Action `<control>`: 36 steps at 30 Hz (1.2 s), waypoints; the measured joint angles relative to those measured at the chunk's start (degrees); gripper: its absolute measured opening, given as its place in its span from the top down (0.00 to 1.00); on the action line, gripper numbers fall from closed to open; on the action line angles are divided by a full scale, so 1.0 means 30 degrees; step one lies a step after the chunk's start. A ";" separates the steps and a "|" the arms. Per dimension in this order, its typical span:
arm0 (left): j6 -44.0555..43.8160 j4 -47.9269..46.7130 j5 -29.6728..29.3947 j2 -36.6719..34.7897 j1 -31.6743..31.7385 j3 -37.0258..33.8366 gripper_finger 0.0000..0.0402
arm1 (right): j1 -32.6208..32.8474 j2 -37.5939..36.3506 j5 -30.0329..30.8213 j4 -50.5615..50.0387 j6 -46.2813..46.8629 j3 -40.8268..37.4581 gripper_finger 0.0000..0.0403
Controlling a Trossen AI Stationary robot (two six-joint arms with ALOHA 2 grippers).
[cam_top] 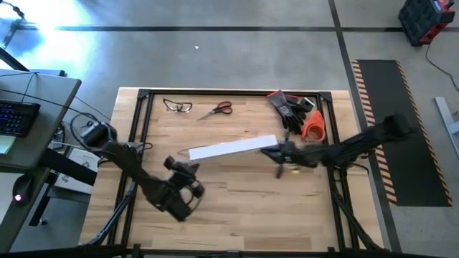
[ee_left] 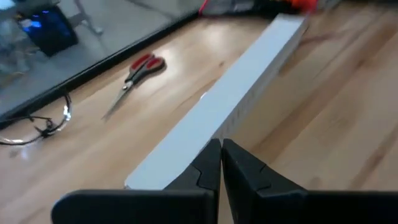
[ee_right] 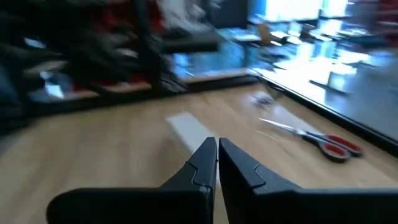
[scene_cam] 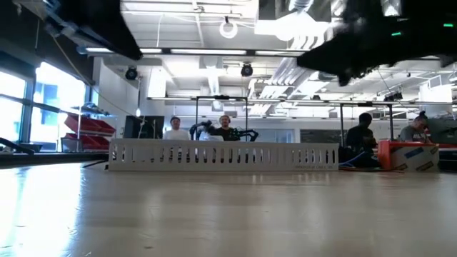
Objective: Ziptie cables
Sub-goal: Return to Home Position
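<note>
The white slotted bar (cam_top: pixel 233 148) lies flat across the middle of the table, and it also shows in the low view (scene_cam: pixel 223 155). A pair of black gloves (cam_top: pixel 290 107) lies by the far right corner beside an orange roll (cam_top: pixel 313 127). My left gripper (cam_top: pixel 174 163) (ee_left: pixel 221 155) hangs shut and empty just near of the bar's left end (ee_left: pixel 186 143). My right gripper (cam_top: pixel 267 152) (ee_right: pixel 217 152) is shut and empty at the bar's right end (ee_right: pixel 186 129).
Red-handled scissors (cam_top: pixel 215 110) and clear safety glasses (cam_top: pixel 177 106) lie along the far edge of the table. A black frame (cam_top: pixel 143 93) borders the tabletop. Bare wood (cam_top: pixel 244 201) spreads between the bar and the near edge. People sit beyond the table in the room.
</note>
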 joint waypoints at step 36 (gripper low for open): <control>1.9825 2.2649 0.9761 -2.8300 0.7239 -2.1388 1.00 | -0.4412 -2.4675 -1.0945 -1.8997 0.2189 -0.4716 1.00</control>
